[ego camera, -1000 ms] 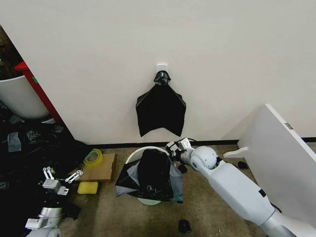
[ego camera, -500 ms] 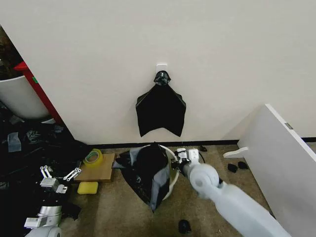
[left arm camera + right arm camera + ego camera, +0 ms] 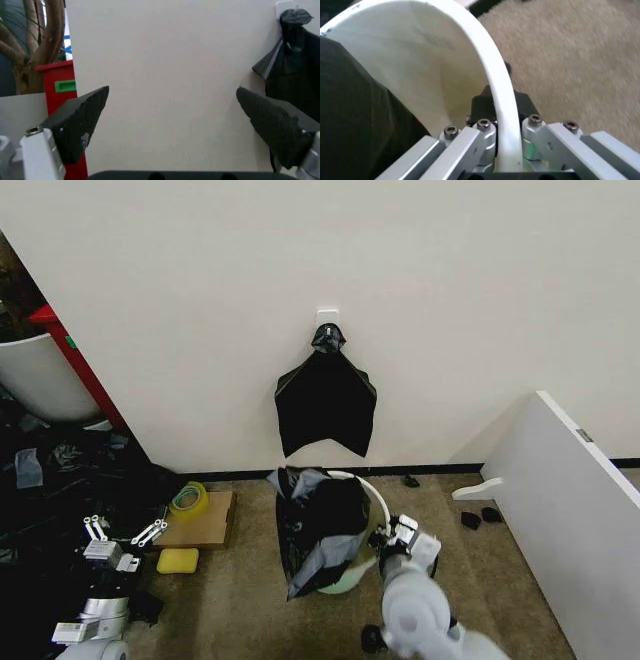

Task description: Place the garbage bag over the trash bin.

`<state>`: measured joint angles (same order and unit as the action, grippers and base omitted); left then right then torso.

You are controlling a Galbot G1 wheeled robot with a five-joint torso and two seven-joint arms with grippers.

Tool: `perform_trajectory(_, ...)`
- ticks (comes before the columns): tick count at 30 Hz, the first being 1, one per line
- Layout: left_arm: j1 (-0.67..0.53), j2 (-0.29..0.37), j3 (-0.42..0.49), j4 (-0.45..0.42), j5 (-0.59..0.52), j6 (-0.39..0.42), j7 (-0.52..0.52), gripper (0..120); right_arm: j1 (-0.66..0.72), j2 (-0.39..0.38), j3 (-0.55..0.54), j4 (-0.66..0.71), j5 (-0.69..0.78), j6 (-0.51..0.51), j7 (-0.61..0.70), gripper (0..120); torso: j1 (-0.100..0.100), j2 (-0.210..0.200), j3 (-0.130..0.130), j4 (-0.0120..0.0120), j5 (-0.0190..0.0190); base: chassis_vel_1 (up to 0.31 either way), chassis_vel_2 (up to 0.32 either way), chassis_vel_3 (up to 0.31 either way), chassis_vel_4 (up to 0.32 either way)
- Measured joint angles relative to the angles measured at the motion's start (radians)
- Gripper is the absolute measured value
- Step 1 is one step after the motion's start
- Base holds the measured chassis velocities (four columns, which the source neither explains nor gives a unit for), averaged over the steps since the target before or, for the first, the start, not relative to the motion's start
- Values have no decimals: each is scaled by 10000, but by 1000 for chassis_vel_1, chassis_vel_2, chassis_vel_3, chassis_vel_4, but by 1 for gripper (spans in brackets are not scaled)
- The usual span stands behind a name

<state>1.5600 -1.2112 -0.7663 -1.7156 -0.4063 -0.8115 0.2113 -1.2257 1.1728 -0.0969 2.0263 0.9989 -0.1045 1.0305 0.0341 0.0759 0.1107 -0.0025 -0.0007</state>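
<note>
Beside the wall, the right gripper [image 3: 506,144] clamped the rolled rim of the tilted round cream-white plastic trash bin [image 3: 372,502], the wrinkly glossy black garbage bag [image 3: 318,525] draped across half its mouth. The left gripper [image 3: 175,123] waited parked, jaws apart. Covering looked half done; stretching the bag around the bare rim seemed next.

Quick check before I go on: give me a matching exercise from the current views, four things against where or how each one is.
1. garbage bag
2. trash bin
3. right gripper
4. left gripper

a. open, off to the left by the cardboard
b. draped over one side of the bin
c. rim pinched between fingers
d. shut on the bin's rim

Pairs: 1-b, 2-c, 3-d, 4-a
</note>
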Motion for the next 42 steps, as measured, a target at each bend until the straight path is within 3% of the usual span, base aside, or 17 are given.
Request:
perform_trajectory(5, 17, -32, 18, -56, 23, -7, -11, 100, -560, 465, -110, 316, -530, 440, 534, 1, 0, 0, 1, 1, 0, 0, 0, 0, 0)
perform_trajectory(9, 8, -33, 51, -29, 110, -7, -60, 100, -896, 559, -196, 894, -742, 361, 899, 11, 0, 0, 0, 1, 0, 0, 0, 0, 0)
perform_trajectory(12, -10, -52, 118, -29, 194, -6, -117, 100, -1216, 485, -242, 1378, -978, 306, 1139, 27, 0, 0, 0, 0, 1, 0, 0, 0, 0)
perform_trajectory(23, 33, -148, 193, -188, 325, 38, -175, 100, -1598, 205, -215, 2214, -1887, -40, 1178, 63, 0, 0, 1, 0, 1, 0, 0, 0, 0)
perform_trajectory(26, 80, -180, 174, -204, 346, 40, -210, 100, -1511, 6, -228, 2204, -3102, 161, 318, 77, 0, 0, 1, 0, 2, 0, 0, 0, 0)
perform_trajectory(28, 96, -185, 171, -205, 363, 40, -224, 100, -1504, -75, -255, 2265, -3133, 193, -1, 81, 0, 0, 2, 1, 2, 0, 0, 0, 0)
perform_trajectory(32, 110, -212, 185, -205, 498, 46, -319, 100, -1326, -343, -373, 2605, -2275, -391, -895, 98, 0, 0, 2, 0, 1, 0, 0, 0, 0)
perform_trajectory(38, 122, -239, 193, -242, 559, 123, -422, 100, -960, -406, -448, 1883, -2807, -821, -896, 100, 1, -1, 2, 0, 2, 0, 0, 0, 0)
perform_trajectory(42, 114, -237, 176, -176, 569, 126, -431, 100, -1000, -517, -590, 2097, -3502, -874, -1037, 100, 1, -1, 2, 1, 2, 0, 0, 0, 0)
